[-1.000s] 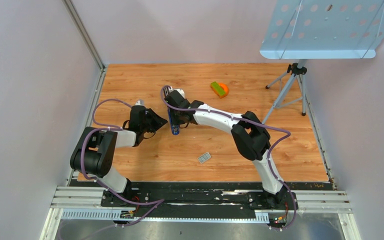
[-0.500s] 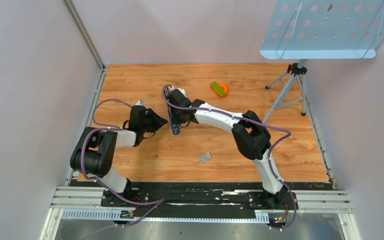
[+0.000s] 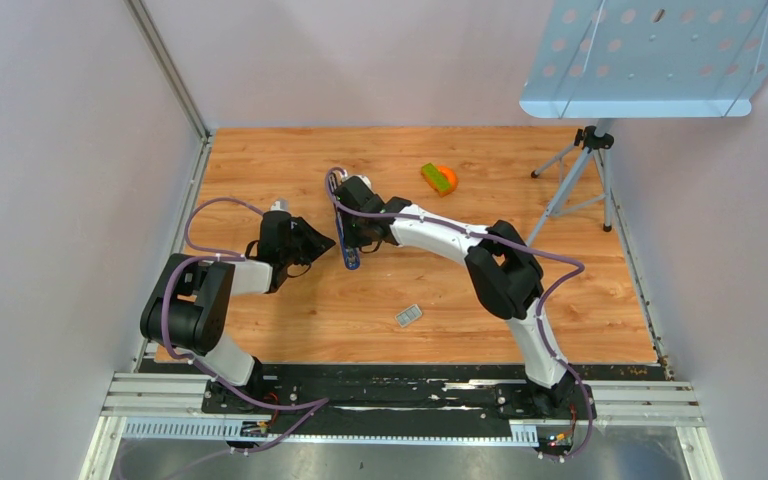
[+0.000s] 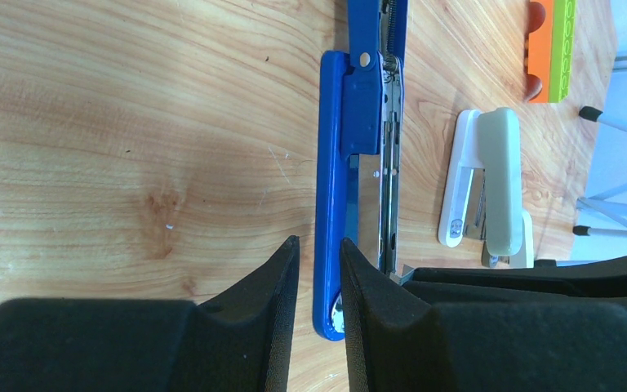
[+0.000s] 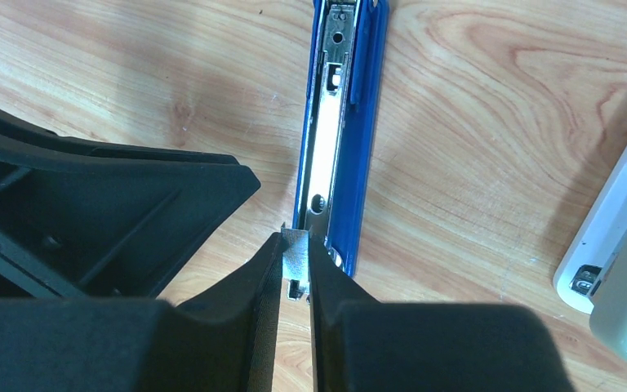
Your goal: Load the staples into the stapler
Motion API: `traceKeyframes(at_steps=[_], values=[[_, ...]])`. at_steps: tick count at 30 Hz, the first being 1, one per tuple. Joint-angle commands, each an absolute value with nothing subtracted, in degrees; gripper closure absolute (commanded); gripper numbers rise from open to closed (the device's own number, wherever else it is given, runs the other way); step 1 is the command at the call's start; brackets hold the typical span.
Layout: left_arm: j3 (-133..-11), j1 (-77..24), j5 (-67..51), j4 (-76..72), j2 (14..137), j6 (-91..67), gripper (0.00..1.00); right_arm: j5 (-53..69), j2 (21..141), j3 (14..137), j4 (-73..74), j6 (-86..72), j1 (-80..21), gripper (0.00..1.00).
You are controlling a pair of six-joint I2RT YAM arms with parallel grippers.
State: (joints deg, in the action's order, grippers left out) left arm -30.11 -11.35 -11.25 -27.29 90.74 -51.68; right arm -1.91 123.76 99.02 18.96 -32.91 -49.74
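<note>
1. Right claw (image 5: 294, 243) pinches the staples (image 5: 295, 260), held at one end of the metal channel of the open blue stapler (image 5: 351, 163)
2. Left claw (image 4: 318, 253) stands slightly parted, empty, just beside that stapler on the table (image 4: 131, 122)

Blue stapler (image 3: 351, 251) lies on the wood tabletop, long and narrow, lid swung open. Its silver metal magazine channel (image 5: 326, 155) is exposed and faces up along the blue body (image 4: 333, 163).

The staples (image 5: 295, 260) are a small silvery-grey ribbed strip standing on edge, pinched between the fingers of the right gripper (image 5: 295, 245). The strip sits right at the near end of the open channel and in line with it. Whether it touches the metal is unclear.
</note>
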Motion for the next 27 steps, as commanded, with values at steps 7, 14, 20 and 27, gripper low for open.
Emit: traceKeyframes(at_steps=[7, 14, 20, 27], values=[[-30.06, -10.90, -11.34, -28.18, 90.67, -51.54, 0.73, -1.52, 121.44, 98.68, 18.98, -31.46, -49.09, 0.82], [-30.01, -10.93, -11.34, -28.39, 90.78, -51.55, 0.73, -1.72, 122.23, 97.53, 18.92, -31.13, -48.91, 0.82], [-29.98, -10.90, -11.34, -28.44, 90.79, -51.68, 0.73, -1.93, 122.52, 97.22, 18.89, -30.94, -48.77, 0.83], [-29.98, -10.90, -11.34, -28.55, 91.04, -51.68, 0.73, -1.89, 122.89, 96.55, 18.88, -30.67, -48.61, 0.83]])
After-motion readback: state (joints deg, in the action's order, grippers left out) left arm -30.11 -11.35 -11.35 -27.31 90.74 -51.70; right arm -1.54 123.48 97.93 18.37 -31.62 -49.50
